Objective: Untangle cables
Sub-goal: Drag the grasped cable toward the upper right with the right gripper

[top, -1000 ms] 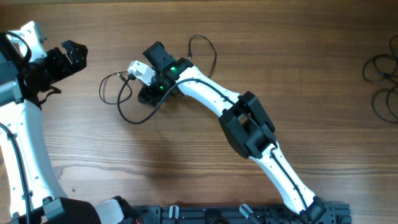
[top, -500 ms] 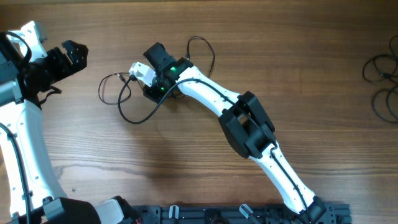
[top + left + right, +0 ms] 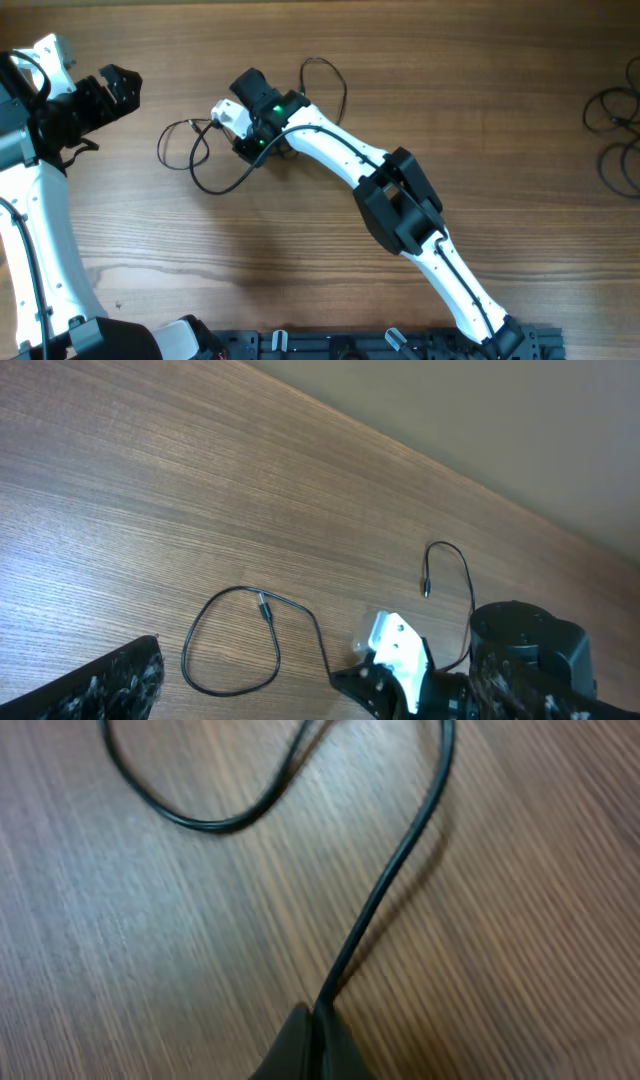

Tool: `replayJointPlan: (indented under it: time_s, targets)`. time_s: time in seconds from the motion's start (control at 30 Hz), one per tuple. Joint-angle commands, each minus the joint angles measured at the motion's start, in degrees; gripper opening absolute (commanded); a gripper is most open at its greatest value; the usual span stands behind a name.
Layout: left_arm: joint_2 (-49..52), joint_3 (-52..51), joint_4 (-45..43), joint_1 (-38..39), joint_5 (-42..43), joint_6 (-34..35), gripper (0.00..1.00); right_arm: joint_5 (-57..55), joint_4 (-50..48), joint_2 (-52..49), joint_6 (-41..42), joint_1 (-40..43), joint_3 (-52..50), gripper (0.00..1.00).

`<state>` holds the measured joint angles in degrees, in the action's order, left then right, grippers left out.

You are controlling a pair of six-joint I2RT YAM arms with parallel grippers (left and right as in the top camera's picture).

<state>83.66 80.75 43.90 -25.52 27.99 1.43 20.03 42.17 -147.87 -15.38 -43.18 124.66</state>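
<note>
Over on the left, the left gripper (image 3: 122,86) hangs above the wooden table (image 3: 500,60) with its jaws spread wide and nothing between them. Out ahead of those open jaws, well apart from them, lies the thin black cable (image 3: 383,885). It lies flat on the wood in a loose loop, and in the left wrist view a small plug end sits on the loop's upper side.

From that loop the wire runs on to the right gripper (image 3: 315,1038), which is down at the table surface. Its jaws are pressed together and pinch the cable right at the fingertips. In the right wrist view the wire comes straight out of the closed tips, climbs away ahead of them, and curls off to one side into a bend. A small white block sits on the wrist just behind those jaws.

Behind the right gripper, on the far side of its wrist, another stretch of thin black wire arches up in a narrow loop and ends in a small plug hanging free of the jaws.

Far off to the right of both grippers, at the table's edge, more cables (image 3: 610,110) lie in loose coils, partly cut off by the frame.
</note>
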Motion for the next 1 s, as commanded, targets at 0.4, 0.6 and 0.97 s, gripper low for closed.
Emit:
replayJointPlan:
  time_s: [0.4,0.6,0.97]
  targets:
    - [-0.50,1.03,0.09,0.26,1.14,0.37,1.00,-11.72,7.41,-3.10,5.73,14.64,-2.12,0.04]
    - [-0.50,1.03,0.07,0.28,1.38,0.35,1.00,-13.22,8.98,-3.10,6.25,16.94,-2.12,0.04]
    - [-0.50,1.03,0.07,0.39,1.55,0.35,1.00,-14.47,10.43,-2.97,12.94,16.90,-2.10,0.33]
